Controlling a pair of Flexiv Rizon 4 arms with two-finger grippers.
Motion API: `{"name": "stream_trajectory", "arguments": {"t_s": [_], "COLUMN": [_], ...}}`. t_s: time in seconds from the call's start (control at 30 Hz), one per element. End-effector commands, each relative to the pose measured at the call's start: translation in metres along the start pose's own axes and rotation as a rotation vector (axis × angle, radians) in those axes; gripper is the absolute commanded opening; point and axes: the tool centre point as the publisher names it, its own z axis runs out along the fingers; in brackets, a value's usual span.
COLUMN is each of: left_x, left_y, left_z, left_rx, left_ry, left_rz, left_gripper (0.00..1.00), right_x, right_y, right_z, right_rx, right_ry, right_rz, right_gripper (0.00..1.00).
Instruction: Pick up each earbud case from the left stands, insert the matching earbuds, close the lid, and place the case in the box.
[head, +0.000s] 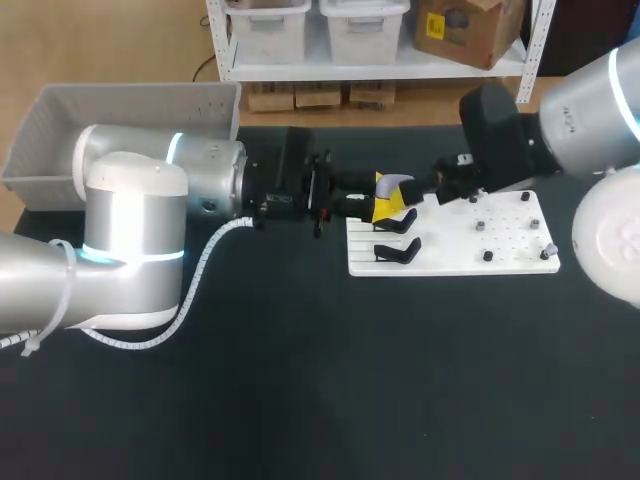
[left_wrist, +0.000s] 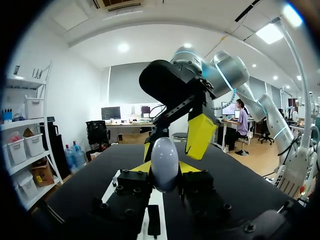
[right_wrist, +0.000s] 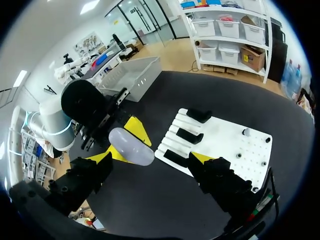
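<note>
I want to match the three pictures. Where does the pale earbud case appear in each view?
Head view: the earbud case is in the middle, where the two arms meet, by a corner of the white stand board.
Left wrist view: the case sits between the left gripper tips.
Right wrist view: the case lies ahead of the open right gripper.
Shared landmark: the board.

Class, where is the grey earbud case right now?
In the head view, the grey earbud case is held in the left hand at the left edge of the white board.
</note>
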Motion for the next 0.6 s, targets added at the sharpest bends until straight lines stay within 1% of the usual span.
{"name": "stream_trajectory", "arguments": {"t_s": [0.03, 0.17, 0.37, 0.47, 0.57, 0.6], "left_x": [0.001, 0.001, 0.001, 0.001, 0.001, 0.001], "left_y": [-0.001, -0.001, -0.001, -0.001, -0.001, -0.001], "left_z": [0.000, 0.000, 0.000, 0.000, 0.000, 0.000], "left_rx": [-0.005, -0.005, -0.005, -0.005, -0.005, -0.005], "left_ry": [-0.003, -0.003, -0.003, -0.003, -0.003, -0.003], "left_rz": [0.003, 0.003, 0.003, 0.003, 0.003, 0.003], "left_gripper": [0.00, 0.00, 0.00, 0.00, 0.00, 0.00], "right_x": [-0.002, -0.006, -0.014, -0.020, -0.023, -0.022], "right_y": [-0.003, -0.001, -0.004, -0.001, 0.002, 0.002], "right_z": [0.004, 0.000, -0.005, -0.013, -0.024, -0.028], "right_rx": [0.005, 0.020, 0.047, 0.057, 0.093, 0.126], "right_ry": [-0.021, -0.048, -0.095, -0.127, -0.160, -0.162], "right_rz": [0.010, 0.019, 0.037, 0.029, -0.004, -0.017], "right_gripper": [1.00, 1.00, 1.00, 1.00, 1.00, 1.00]}}
